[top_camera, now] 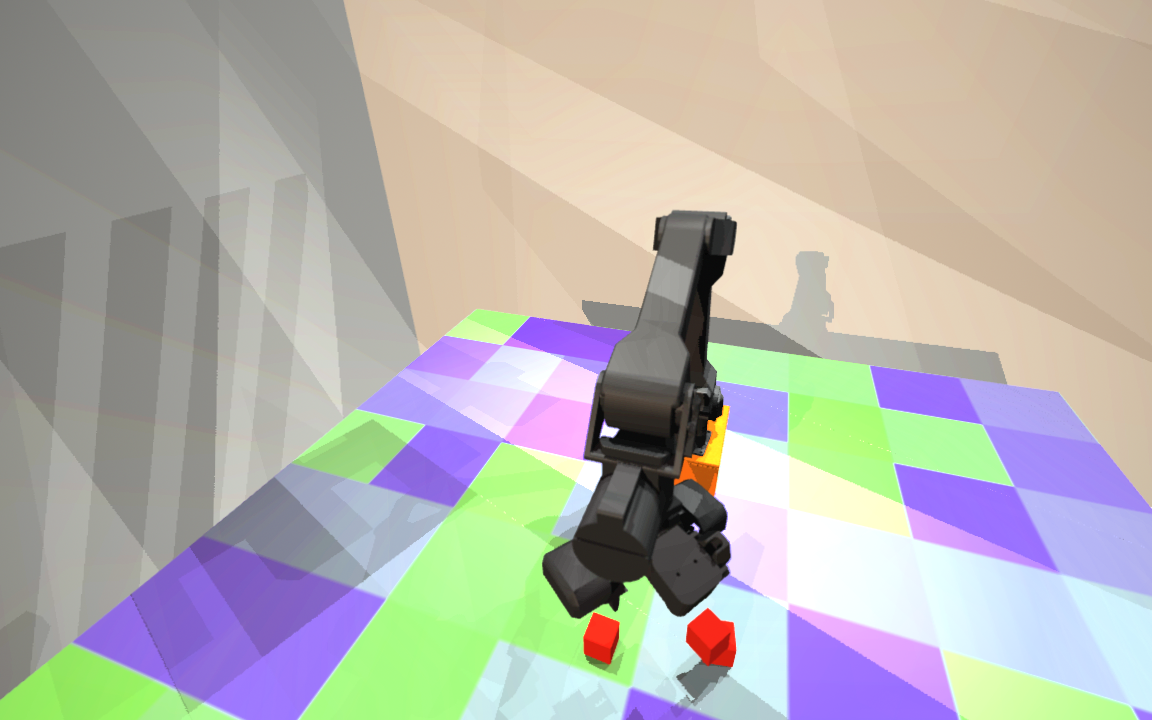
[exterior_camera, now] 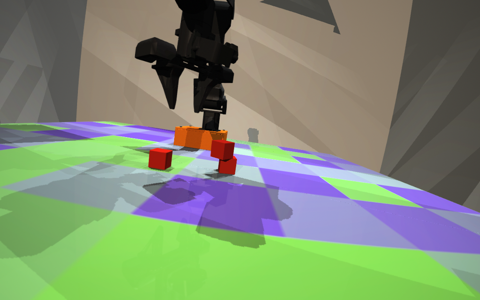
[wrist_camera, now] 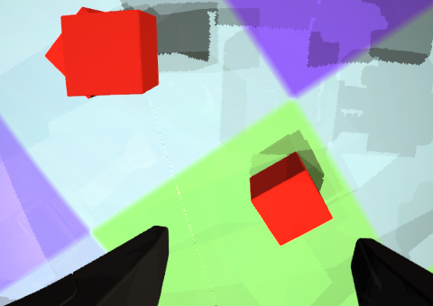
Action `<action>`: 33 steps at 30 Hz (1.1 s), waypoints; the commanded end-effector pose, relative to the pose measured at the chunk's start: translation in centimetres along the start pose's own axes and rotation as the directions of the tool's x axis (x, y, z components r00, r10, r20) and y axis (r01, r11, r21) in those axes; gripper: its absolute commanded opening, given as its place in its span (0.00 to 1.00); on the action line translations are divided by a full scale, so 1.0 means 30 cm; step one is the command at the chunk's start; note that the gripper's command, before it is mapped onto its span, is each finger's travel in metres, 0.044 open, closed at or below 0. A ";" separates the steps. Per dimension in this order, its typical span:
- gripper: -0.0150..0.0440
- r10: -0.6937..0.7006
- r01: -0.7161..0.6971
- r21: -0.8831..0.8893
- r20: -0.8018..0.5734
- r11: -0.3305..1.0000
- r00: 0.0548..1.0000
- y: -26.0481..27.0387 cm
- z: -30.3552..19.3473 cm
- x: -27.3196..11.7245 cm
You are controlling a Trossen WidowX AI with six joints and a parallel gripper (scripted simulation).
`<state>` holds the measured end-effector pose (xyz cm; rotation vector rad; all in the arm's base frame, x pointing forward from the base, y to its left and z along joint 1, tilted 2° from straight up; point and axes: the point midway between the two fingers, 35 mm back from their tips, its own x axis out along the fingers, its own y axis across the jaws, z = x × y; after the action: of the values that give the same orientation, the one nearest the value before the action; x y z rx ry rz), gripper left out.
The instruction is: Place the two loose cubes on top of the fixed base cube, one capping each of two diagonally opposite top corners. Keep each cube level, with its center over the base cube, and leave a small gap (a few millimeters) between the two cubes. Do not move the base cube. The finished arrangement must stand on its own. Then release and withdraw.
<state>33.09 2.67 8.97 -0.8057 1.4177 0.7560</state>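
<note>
The red base cube (exterior_camera: pixel 227 167) (wrist_camera: pixel 54 55) stands on the floor, mostly covered from above. One red loose cube (top_camera: pixel 704 634) (exterior_camera: pixel 222 149) (wrist_camera: pixel 104 53) rests on it, looks level, is turned relative to it and overhangs to one side. The other red loose cube (top_camera: pixel 601 637) (exterior_camera: pixel 158 158) (wrist_camera: pixel 293 207) stands flat on a green tile, apart from the stack. My gripper (exterior_camera: pixel 184 110) (wrist_camera: pixel 262 247) is open and empty, high above the floor. In the wrist view this cube lies ahead of the fingertips, right of their middle. The fingertips are mostly hidden in the top view.
The orange block (top_camera: pixel 696 474) (exterior_camera: pixel 197 138) under the arm's base stands behind the cubes. The stack is at the upper left of the wrist view. The arm's links rise above the tiled floor (top_camera: pixel 840 644) (exterior_camera: pixel 308 268), and shadows fall around the cubes.
</note>
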 end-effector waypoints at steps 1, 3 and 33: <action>0.70 0.001 -0.002 -0.164 -0.004 0.986 1.000 -0.024 -0.026 -0.009; 0.70 0.001 -0.002 -0.256 -0.004 0.967 1.000 -0.036 -0.040 -0.016; 0.70 0.000 -0.003 -0.575 -0.005 0.818 1.000 -0.079 -0.094 0.213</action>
<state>33.93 -1.03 3.86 -1.2738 1.1825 1.2029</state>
